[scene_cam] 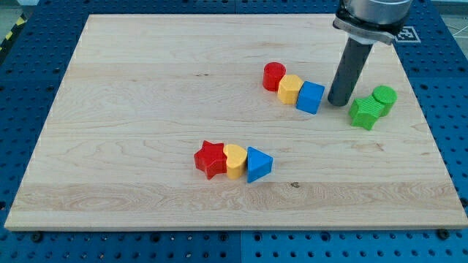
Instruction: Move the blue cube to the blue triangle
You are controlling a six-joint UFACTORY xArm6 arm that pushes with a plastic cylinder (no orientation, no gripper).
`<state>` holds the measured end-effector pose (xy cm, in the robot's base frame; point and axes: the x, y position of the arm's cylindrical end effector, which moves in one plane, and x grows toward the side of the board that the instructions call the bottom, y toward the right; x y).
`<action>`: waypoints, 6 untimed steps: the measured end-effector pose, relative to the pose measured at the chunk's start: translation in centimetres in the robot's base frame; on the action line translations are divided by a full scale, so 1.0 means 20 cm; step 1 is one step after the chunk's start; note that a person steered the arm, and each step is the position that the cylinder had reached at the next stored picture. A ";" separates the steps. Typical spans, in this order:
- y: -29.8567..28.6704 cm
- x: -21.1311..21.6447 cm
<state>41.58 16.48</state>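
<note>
Blue cube is seen on the upper right part of a pale wooden board, at the right end of a short slanting row of three blocks. It is touched on its left by a yellow block with a hexagonal outline, and beyond that, at the row's upper left end, a red cylinder is set against the yellow one.

Just beside the cube's right face, the tip of a straight dark rod is planted on the board. Whether the tip is actually pressed against the cube or separated by a sliver cannot be told. Nothing is held by the rod; it is a plain pusher with no jaws. Its upper end is fixed into a grey mount at the view's top right.

To the right of the tip, two green blocks are found close together: a green star-like block nearest the rod, and a green cylinder touching it on the upper right.

Well apart from the cube, toward the view's bottom and left of it, a second row of three touching blocks is laid out. The blue triangle is at that row's right end, a yellow heart is in the middle, and a red star is at the left.

The board is surrounded by a blue perforated table surface.
</note>
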 end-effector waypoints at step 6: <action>-0.47 0.07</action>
<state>43.03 7.15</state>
